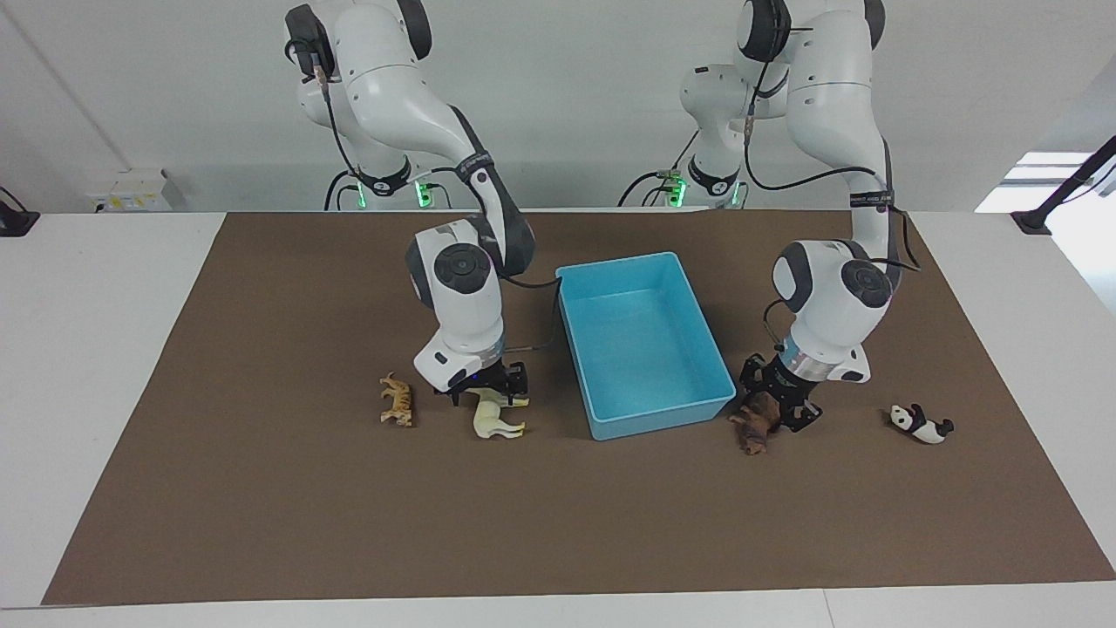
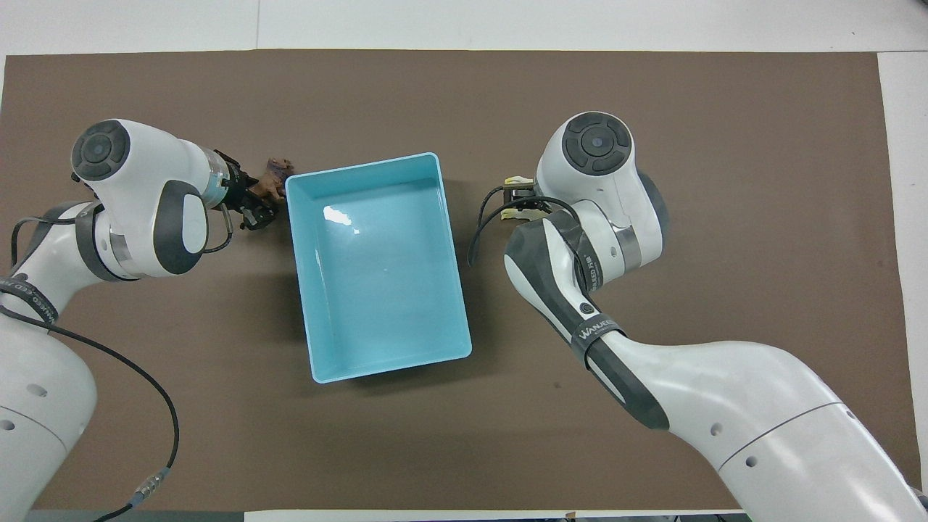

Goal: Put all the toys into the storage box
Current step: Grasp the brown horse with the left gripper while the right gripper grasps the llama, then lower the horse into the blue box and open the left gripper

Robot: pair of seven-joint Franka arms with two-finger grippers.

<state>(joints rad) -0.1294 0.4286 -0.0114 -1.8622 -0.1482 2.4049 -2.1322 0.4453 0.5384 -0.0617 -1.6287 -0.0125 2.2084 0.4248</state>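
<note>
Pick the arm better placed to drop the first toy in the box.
Left. Its claw is closing on the brown animal just beside the storage box; the right claw sits open over the white horse, nothing gripped.

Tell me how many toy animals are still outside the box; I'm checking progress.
4: tiger and horse toward the right arm's end, brown animal and panda toward the left arm's. The storage box holds none.

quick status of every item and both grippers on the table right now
box: empty, upright
tiger: on mat, untouched
horse: on mat, under right gripper
brown animal: on mat, left gripper closing on it
panda: on mat, untouched
</note>
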